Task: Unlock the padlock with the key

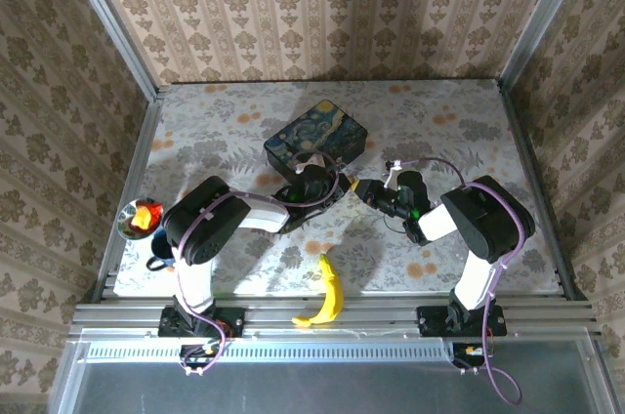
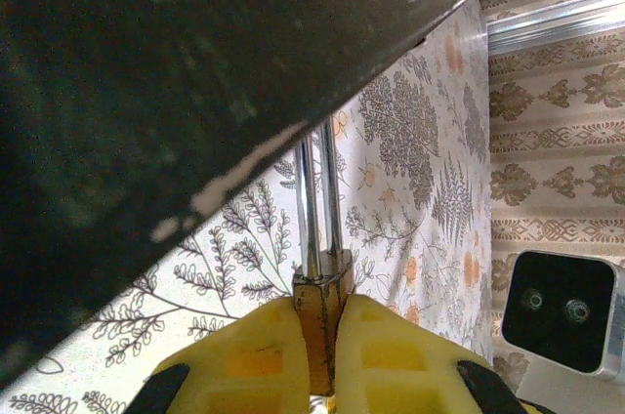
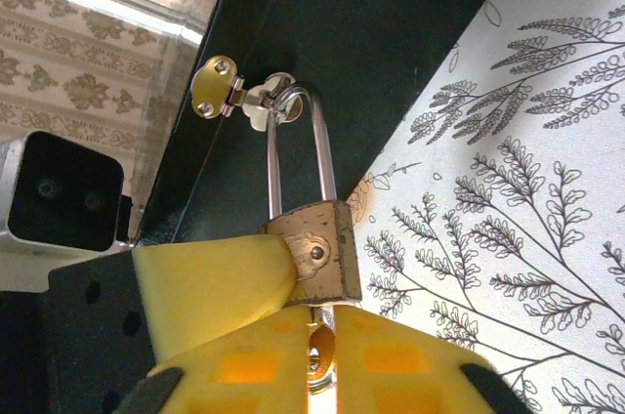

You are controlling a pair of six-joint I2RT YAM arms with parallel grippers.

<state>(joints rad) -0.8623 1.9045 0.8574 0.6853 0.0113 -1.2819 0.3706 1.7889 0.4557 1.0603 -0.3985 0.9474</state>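
Table [image 1: 439, 131]: surface with a floral cloth, walled on three sides; both arms are bolted at its near edge.
Box [image 1: 315, 134]: dark painted box, set askew about midway between the left and right edges, closer to the far edge than to the near one.
Clasp [image 3: 220, 92]: small brass fitting on the dark side wall of the box; the shackle passes through its loop.
Padlock [image 3: 314, 250]: brass body hanging from the clasp at the near side of the box, keyhole end turned away from the box.
Shackle [image 3: 276, 170]: two thin silver legs, both seated in the brass body.
Left gripper [image 2: 324, 321]: yellow pads clamped on the padlock body, one on each flat face.
Right gripper [image 3: 322, 321]: yellow pads drawn close together on the key, facing the left gripper just in front of the box.
Key [image 3: 319, 355]: thin silvery metal in the narrow slot between the right pads, its tip at the keyhole end of the padlock; how far it has entered cannot be told.
Banana [image 1: 329, 292]: lies near the near edge, between the two arm bases.
Bowl [image 1: 140, 219]: metal, with orange contents, beside the left edge.
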